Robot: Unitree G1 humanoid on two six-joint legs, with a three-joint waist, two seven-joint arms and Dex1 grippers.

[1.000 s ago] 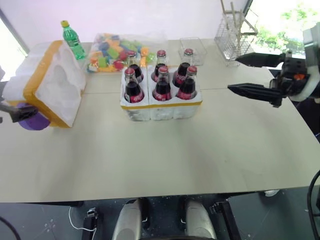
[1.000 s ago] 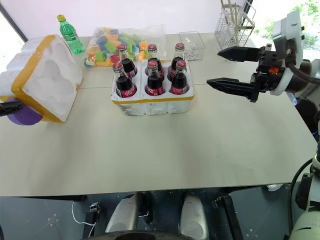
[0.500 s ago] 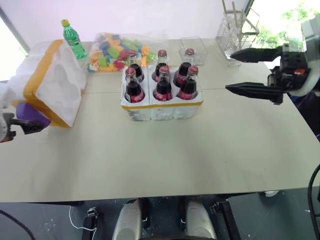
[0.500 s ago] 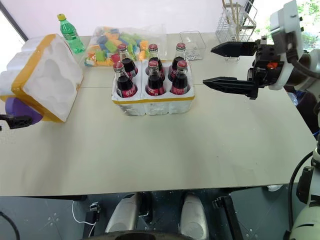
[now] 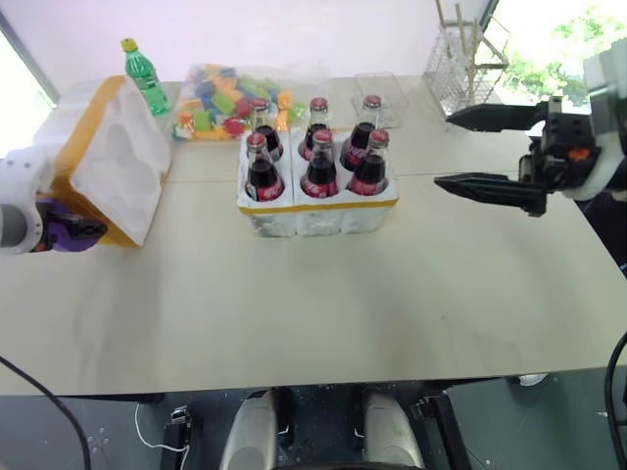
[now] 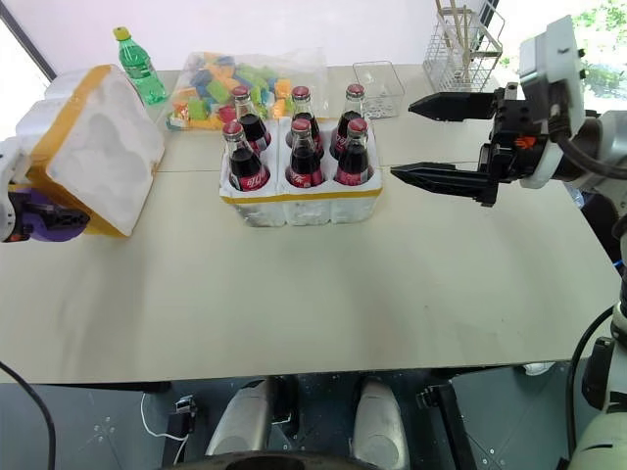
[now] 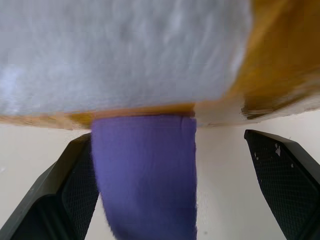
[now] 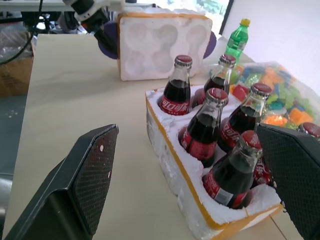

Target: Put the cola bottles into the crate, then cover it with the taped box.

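**Six bottles seated, box on its side at the table's left**

Both claws stand spread wide, the right one with nothing between its fingers. Left gripper (image 7: 170,200) sits low at the table's left edge, one black finger on each side of a purple disc (image 7: 145,175) on the taped box (image 6: 93,147); whether the fingers touch the disc cannot be told. That box lies tipped on its side, moulded hollows facing the middle of the table (image 6: 294,294). Right gripper (image 6: 421,137) hangs above the table just right of the crate (image 6: 299,201), pointing at it. All six cola bottles (image 6: 299,152) stand upright in the crate's wells. Behind the crate lie a bag of coloured blocks (image 6: 230,83), a green bottle (image 6: 135,67), a clear tub (image 6: 377,86) and a wire rack (image 6: 456,54).
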